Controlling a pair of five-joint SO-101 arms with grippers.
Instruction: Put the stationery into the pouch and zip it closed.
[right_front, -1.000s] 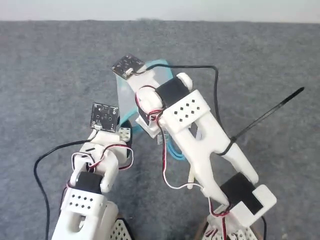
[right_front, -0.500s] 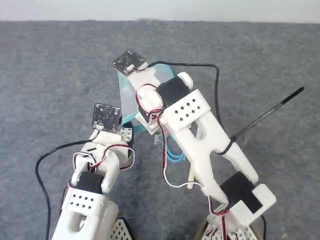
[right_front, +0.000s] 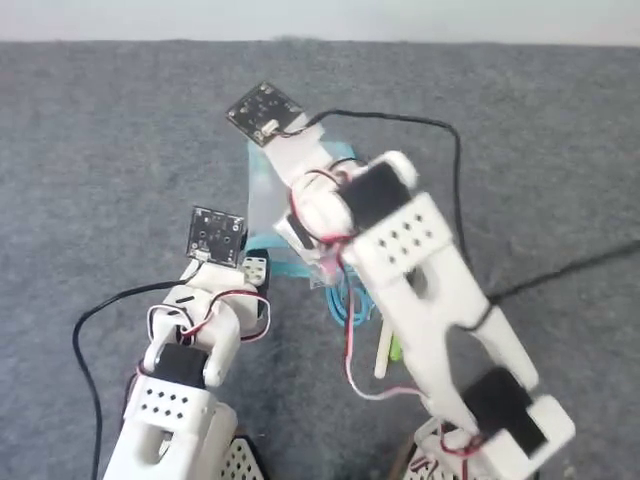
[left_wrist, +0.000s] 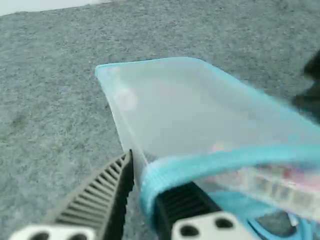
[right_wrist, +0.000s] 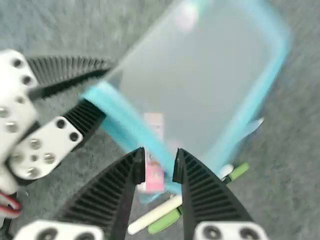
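Pouch (left_wrist: 180, 110) rim sits clenched in my left jaws; my right jaws are part open near its blue edge. Right wrist view shows pens (right_wrist: 150, 217) beneath.

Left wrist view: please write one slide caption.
Left gripper pinches the translucent pouch by its blue zipper edge.

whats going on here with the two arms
The left gripper is clamped on the open edge of the clear, blue-trimmed pouch. The right gripper is at the pouch's mouth, where a pink item shows through the plastic. White-and-green pens lie on the grey table beneath, so packing is not finished.
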